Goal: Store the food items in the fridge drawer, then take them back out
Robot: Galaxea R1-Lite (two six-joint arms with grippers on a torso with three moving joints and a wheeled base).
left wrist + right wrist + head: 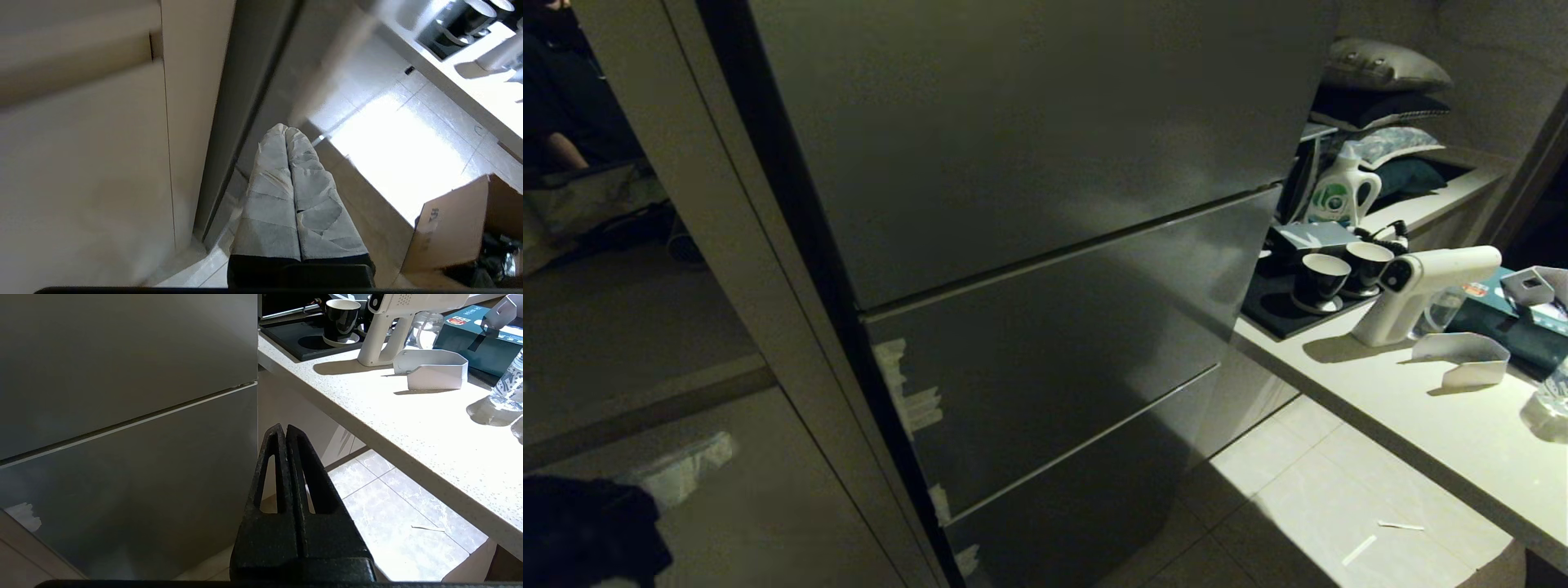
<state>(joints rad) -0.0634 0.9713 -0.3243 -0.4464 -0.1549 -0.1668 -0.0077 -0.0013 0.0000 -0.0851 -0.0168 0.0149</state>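
Fridge [1029, 163] fully closed, drawer fronts seen. L gripper [286, 130] pressed together, empty; R gripper [282, 428] same. Advise: spread fingers before reaching panel seam.

The left gripper [286, 130] has two long fingers [269, 192] wrapped in pale grey tape. The fingers are pressed flat together from base to tip, with no gap between them, and nothing is held between them. They point down toward the floor. In the head view, a dark shape at the bottom left corner may be part of the left arm, but it is too dark to be sure.

The right gripper [284, 428] has two black fingers [269, 473] with long slots cut through them. They are pressed together too, tip to tip, and hold nothing. This gripper hangs in the air and touches nothing.
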